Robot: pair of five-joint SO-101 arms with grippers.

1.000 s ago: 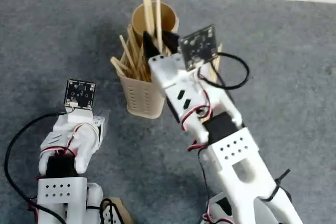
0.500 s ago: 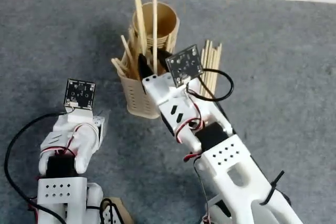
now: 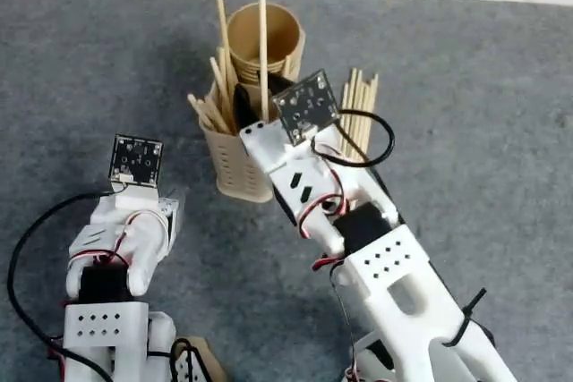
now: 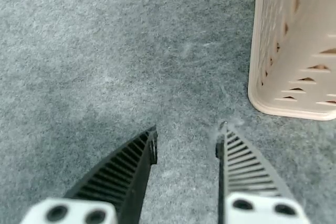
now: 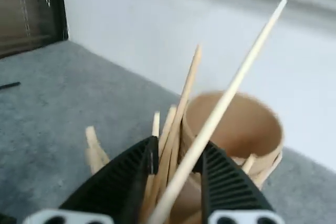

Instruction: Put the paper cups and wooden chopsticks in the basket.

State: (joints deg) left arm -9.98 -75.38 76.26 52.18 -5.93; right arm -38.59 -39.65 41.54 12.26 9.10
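the basket (image 3: pixel 235 170) stands upright on the grey worktop (image 3: pixel 107 60). it's got a stack of paper cups (image 3: pixel 285 35) at its far end, mouths up, and a bunch of wooden chopsticks (image 3: pixel 213 106) standing and leaning every which way next to them. one long chopstick (image 3: pixel 263 24) points pretty much straight up out of the basket, its long axis running up past the cups' rim. the right gripper (image 3: pixel 261 106) sits right over the basket and is partly open around that stick near its lower end. in the right wrist view the stick (image 5: pixel 226 98) runs up between the two black fingers of the gripper (image 5: pixel 177 153), with the cups (image 5: pixel 241 129) just behind.

a loose bundle of chopsticks (image 3: pixel 360 106) lies flat on the worktop just beside the basket, partly under the right arm, all pointing away from the arms.

compared to a second ago the right gripper has come down and shifted a bit. back then two sticks stuck up high from it, now it's just the one, and another leans in the basket.

the left gripper (image 4: pixel 186 142) hovers low over the worktop, fingers apart, holding nothing, with the basket wall (image 4: pixel 294 51) near it.
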